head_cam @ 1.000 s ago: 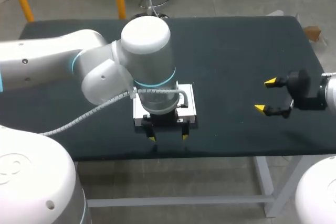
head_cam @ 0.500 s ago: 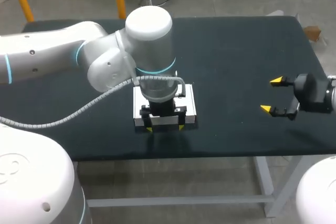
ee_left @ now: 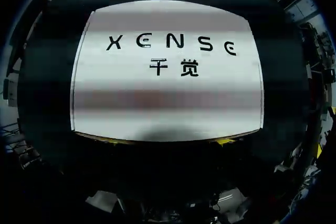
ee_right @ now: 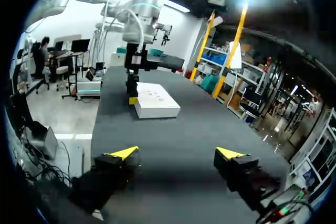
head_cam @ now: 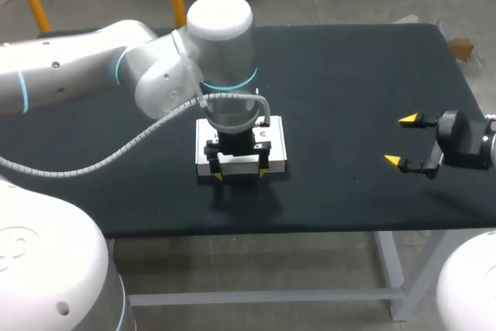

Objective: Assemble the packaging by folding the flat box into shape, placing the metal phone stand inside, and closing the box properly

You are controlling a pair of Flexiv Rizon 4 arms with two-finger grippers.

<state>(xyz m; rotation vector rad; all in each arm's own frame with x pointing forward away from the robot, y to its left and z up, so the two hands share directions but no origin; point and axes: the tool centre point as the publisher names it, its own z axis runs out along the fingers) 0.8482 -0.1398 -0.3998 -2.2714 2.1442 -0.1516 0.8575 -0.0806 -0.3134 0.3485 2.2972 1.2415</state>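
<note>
White box point(head_cam: 279, 149), looking shut, lies flat w/ printed face up on dark worktop point(head_cam: 349, 91), near front edge, left of centre; its long axis runs side to side, parallel w/ that edge. Jaws of L arm point(head_cam: 221, 29) are spread apart, gripping nothing, both yellow tips at box's near long edge; jaws of R arm point(head_cam: 488, 139) are spread and empty, well apart at worktop's R side. Step is prob. pushing the box away from front edge: best push straight ahead w/ both tips level, so box doesn't tip or turn.
</note>
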